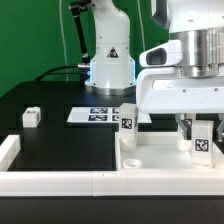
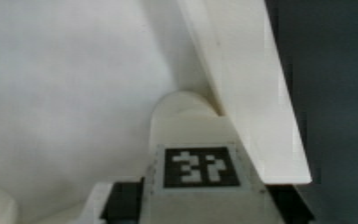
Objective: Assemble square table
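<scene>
The square panel (image 1: 160, 166), lower right, looks smooth white plastic (faintly glossy); the leg (image 1: 203, 144) likewise; the table (image 1: 60, 146) is matt black.

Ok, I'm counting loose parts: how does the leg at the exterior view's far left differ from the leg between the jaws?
The far-left leg rests alone on the black table, well away from the square panel; the flanked leg stands upright over that panel. The far-left leg has nothing around it; the flanked leg has jaws on both sides. Both are white.
</scene>
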